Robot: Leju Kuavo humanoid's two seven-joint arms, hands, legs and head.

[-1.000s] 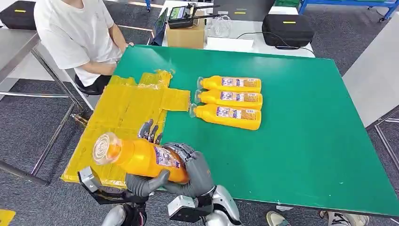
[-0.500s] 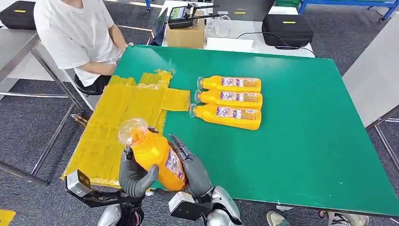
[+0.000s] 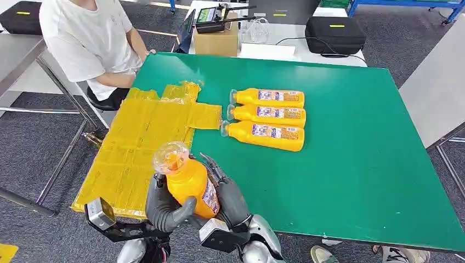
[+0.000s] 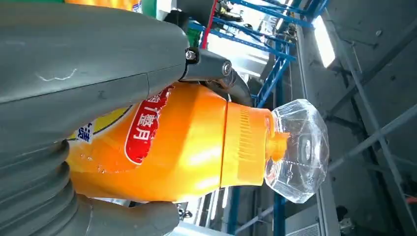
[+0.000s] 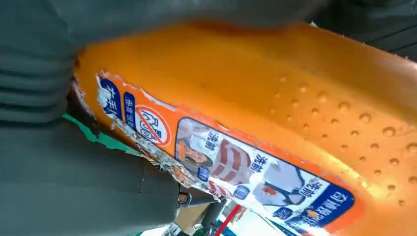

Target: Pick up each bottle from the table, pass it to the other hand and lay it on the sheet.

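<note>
The left hand (image 3: 163,205) grips the upper body of the held bottle (image 3: 189,183), thumb wrapped across its front; the right hand (image 3: 227,197) lies against the bottle's opposite side with fingers extended along it, and whether it still bears load cannot be told; the wrist views confirm grey fingers of both hands on the orange body. The bottle stands nearly upright between the two hands, clear cap (image 3: 171,151) uppermost and tilted slightly toward the sheet; its long axis therefore runs close to vertical, not flat. The yellow sheet (image 3: 142,137) lies ahead and to the left of the hands, nearer the left hand; the judged requirement is to tip the axis down to horizontal and carry it left. Three more bottles (image 3: 266,115) lie on their sides on the green table (image 3: 356,164), right of the sheet, caps toward it.
</note>
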